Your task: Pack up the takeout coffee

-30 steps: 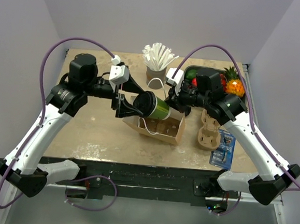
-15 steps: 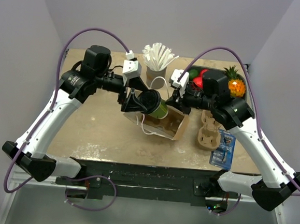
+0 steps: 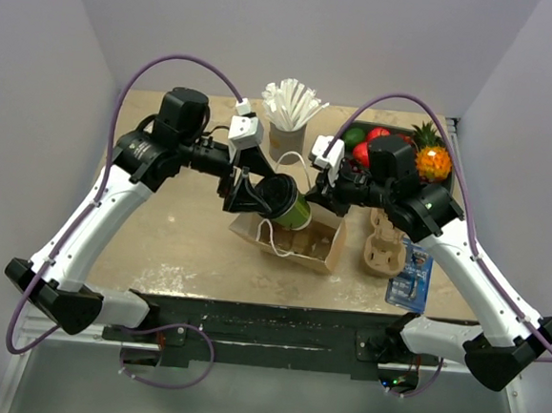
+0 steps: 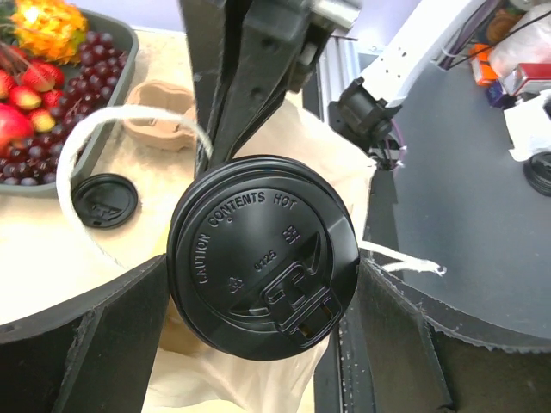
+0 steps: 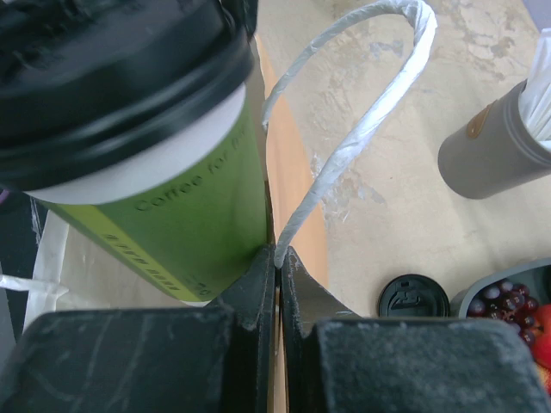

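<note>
Takeout coffee (image 3: 290, 206) is up in the air, tipped well over on its side, base aimed toward the mouth of the paper bag (image 3: 302, 239) and hanging just above it. My left gripper (image 3: 254, 193) has it by the top end. In the left wrist view the black lid (image 4: 263, 267) fills the space between my two fingers (image 4: 112, 344), spread wide and pressed to the lid's rim on either side, so that's a firm clasp on the cup.

Over on the right, my right gripper (image 5: 277, 258) is pinched tight on the bag's rim, right at the foot of the white twisted handle (image 5: 370, 112), which loops up free above it. The green wall of the cup sits just beside those jaws.

So I'd call this the insertion step: bag propped open, cup lined up, not yet inside. Roughly past the halfway mark, I'd say.

What comes next, as I judge it: swing the cup back toward upright as it goes down, so the base enters first and clears the rim that my right side is holding. The right pinch should hold the mouth wide until the cup is seated. Only then would I let the left fingers go. Tilted as it is, a release here would likely tip it.
</note>
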